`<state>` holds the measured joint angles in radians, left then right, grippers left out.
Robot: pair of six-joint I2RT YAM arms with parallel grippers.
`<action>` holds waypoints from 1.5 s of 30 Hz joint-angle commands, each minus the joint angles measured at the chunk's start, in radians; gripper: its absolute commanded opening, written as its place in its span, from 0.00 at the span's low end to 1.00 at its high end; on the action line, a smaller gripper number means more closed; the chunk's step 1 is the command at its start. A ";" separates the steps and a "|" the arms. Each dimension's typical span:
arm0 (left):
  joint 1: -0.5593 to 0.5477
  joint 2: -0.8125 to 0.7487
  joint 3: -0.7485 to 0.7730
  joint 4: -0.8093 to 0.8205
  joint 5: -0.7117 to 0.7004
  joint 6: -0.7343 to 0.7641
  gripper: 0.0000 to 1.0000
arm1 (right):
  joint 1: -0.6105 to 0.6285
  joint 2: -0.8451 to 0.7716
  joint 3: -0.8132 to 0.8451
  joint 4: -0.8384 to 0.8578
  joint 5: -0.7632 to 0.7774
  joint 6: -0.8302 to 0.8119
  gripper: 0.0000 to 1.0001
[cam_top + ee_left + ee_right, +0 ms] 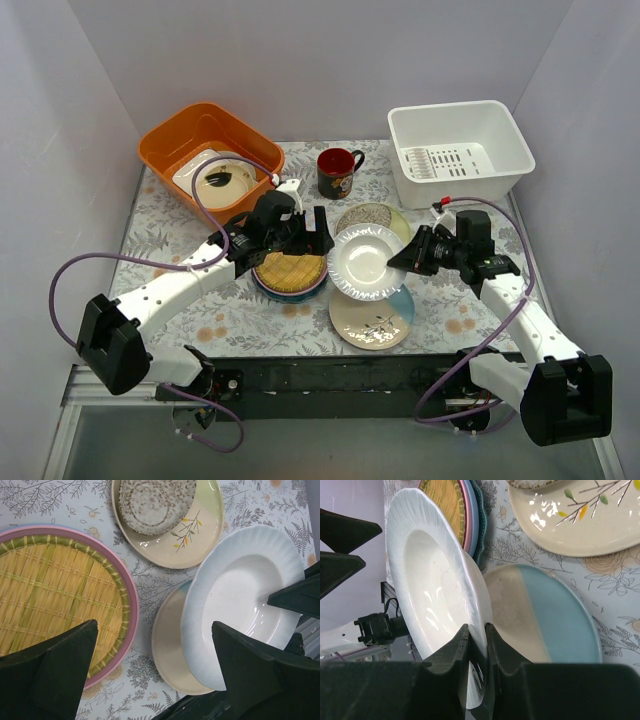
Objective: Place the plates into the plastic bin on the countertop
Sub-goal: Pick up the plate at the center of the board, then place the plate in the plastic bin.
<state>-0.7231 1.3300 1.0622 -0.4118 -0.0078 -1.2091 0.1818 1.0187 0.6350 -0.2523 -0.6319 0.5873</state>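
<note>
My right gripper (408,258) (477,630) is shut on the rim of a white plate (362,262) (427,565) and holds it tilted above a cream and light-blue plate (372,318) (545,620). My left gripper (312,236) (154,627) is open and empty. It hovers between the white plate (245,600) and a yellow woven-pattern plate (290,270) (50,595) that tops a stack of pink, blue and teal plates. A grey speckled plate (368,214) (155,505) lies on a cream plate with a twig print (197,537). The white plastic bin (462,150) stands empty at the back right.
An orange tub (205,135) with white dishes stands at the back left. A dark red-rimmed mug (338,172) stands at the back middle between the tub and the bin. The fern-printed countertop (230,320) ends at a black rail at the near edge.
</note>
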 commanded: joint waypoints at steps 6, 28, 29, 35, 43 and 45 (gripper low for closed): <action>0.004 -0.087 0.012 0.028 0.006 0.019 0.98 | 0.001 0.073 0.158 0.084 -0.043 -0.037 0.01; 0.005 -0.137 -0.065 0.134 0.089 -0.030 0.98 | -0.025 0.356 0.452 0.108 -0.037 -0.076 0.01; 0.004 -0.138 -0.071 0.137 0.094 -0.030 0.98 | -0.030 0.365 0.475 0.107 -0.037 -0.078 0.01; 0.005 -0.130 -0.077 0.146 0.103 -0.026 0.98 | -0.077 0.445 0.581 0.084 -0.054 -0.089 0.01; 0.004 -0.092 -0.061 0.159 0.115 -0.006 0.98 | -0.159 0.560 0.755 0.053 -0.097 -0.072 0.01; 0.004 -0.077 -0.054 0.162 0.124 -0.007 0.98 | -0.171 0.578 0.779 0.057 -0.106 -0.052 0.01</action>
<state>-0.7219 1.2373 0.9920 -0.2680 0.0940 -1.2335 0.0387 1.5818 1.2987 -0.2424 -0.6529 0.4938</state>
